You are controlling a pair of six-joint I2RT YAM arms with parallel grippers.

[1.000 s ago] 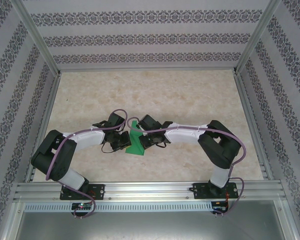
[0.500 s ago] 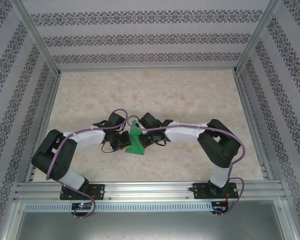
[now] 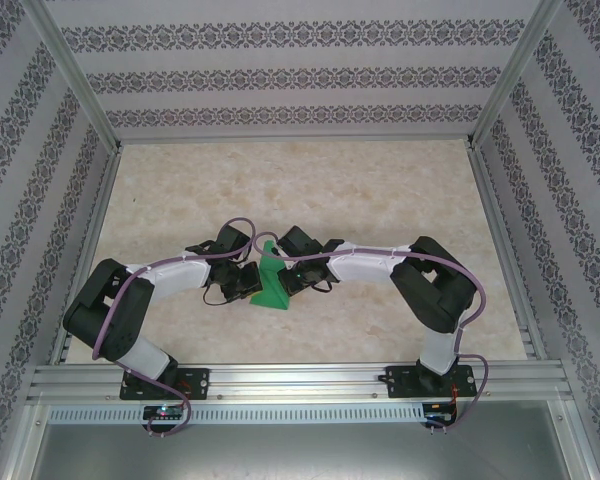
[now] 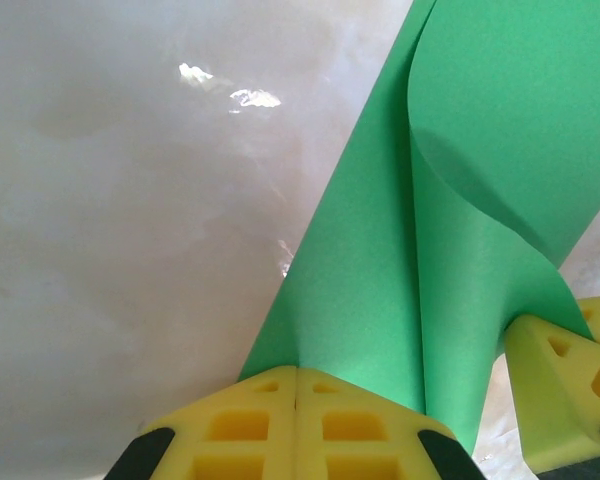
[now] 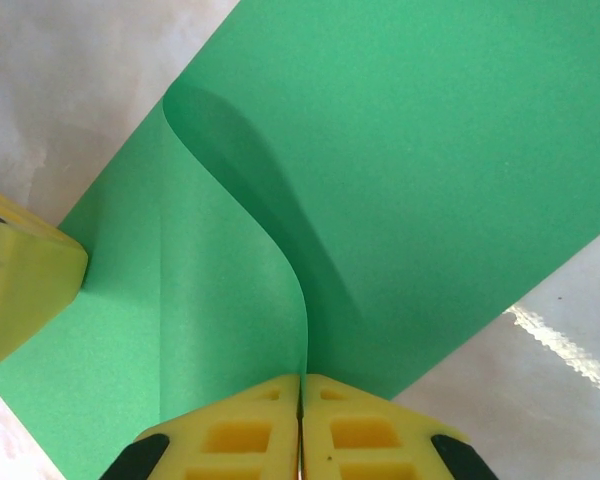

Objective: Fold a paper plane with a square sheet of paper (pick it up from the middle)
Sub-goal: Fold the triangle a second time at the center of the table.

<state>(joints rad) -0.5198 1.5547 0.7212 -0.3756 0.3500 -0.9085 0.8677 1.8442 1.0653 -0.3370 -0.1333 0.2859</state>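
Pinching, left gripper [image 3: 244,282]: its yellow pads [image 4: 240,425] are pressed together with no gap, and the edge of the square sheet of paper [image 4: 375,290] comes out of the seam between them, so it is clamped on the sheet.
Sheet ahead of the left jaws: it runs away from the pad tips as a flat green band. To the right of them it curls over in a soft roll.
Right of the left jaws: a pad [image 4: 565,365] of the right gripper [image 3: 292,278] touches the sheet's lower edge.
Sheet from above: a small green wedge between the two grippers, with its wide end toward the arm bases.
Right gripper: clenched on the sheet as well. Its pads [image 5: 230,435] meet, and a curved fold runs straight down into their seam.
Sheet ahead of the right jaws: it spreads wide up and to the right. Left of the jaws lies a lower layer with a faint crease, and a left-gripper pad [image 5: 20,285] touches it at the far edge.
Table [image 3: 380,200]: pale and marbled, showing past the sheet on both sides.
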